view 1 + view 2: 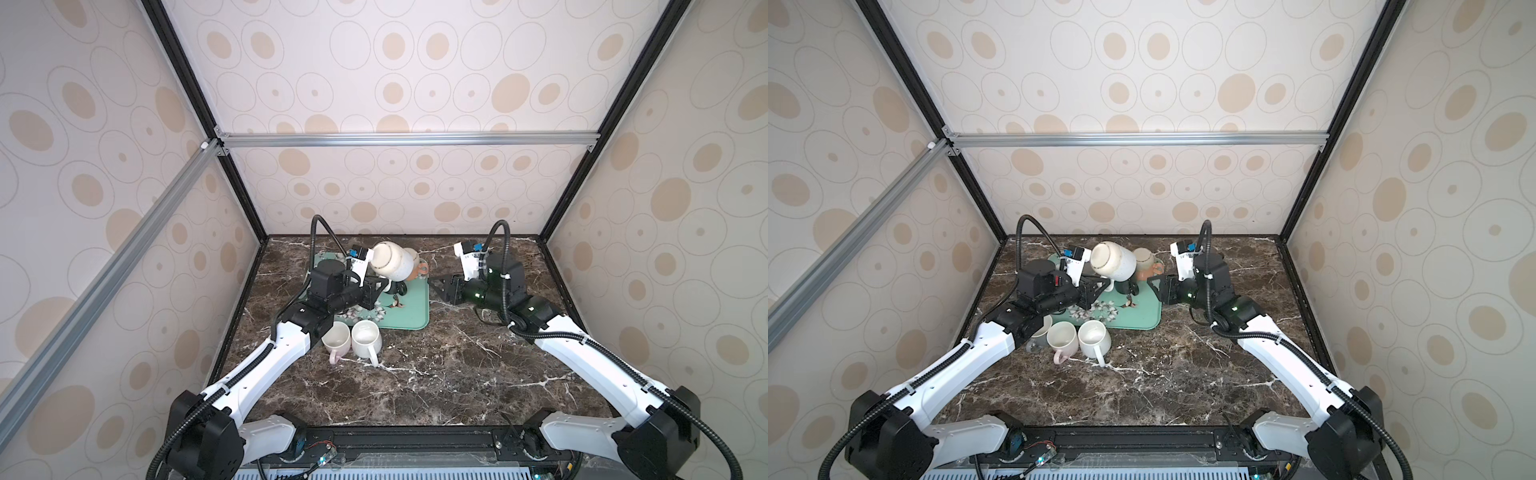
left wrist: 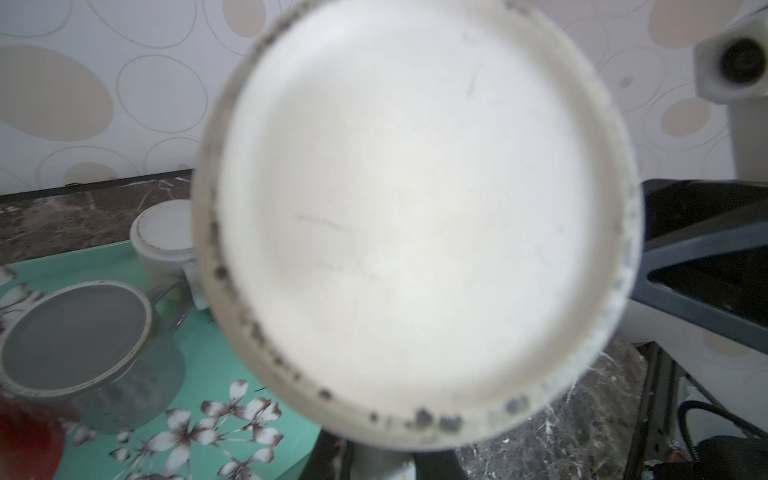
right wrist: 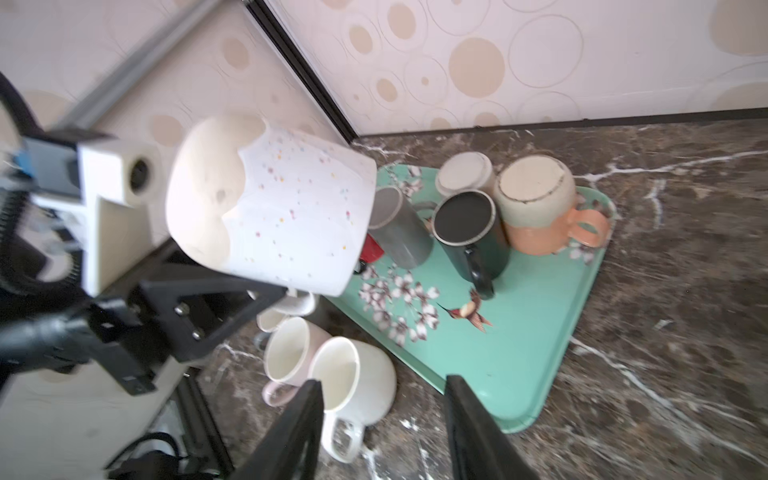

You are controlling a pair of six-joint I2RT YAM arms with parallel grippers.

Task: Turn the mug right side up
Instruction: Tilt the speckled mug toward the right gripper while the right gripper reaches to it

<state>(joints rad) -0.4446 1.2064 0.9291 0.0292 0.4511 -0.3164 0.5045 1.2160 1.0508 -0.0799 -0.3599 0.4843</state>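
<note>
Item in hand: white speckled ceramic mug point(image 1: 392, 259), held in the air over the teal flower-printed tray point(image 1: 411, 318) and tipped onto its side, base facing the left arm's wrist camera. Your left gripper point(image 1: 381, 287) is closed tight beneath it, apparently on the handle, though the contact itself is hidden. Your right gripper point(image 1: 439, 289) is partly open and empty, just beside the tray. Step, as I judge it: mid-flip, roughly half turned. Next you need to finish the roll until the mouth faces up, then lower the mug to the dark marble surface point(image 1: 415, 374), clear of the upright pale mugs point(image 1: 365, 338) there.
</note>
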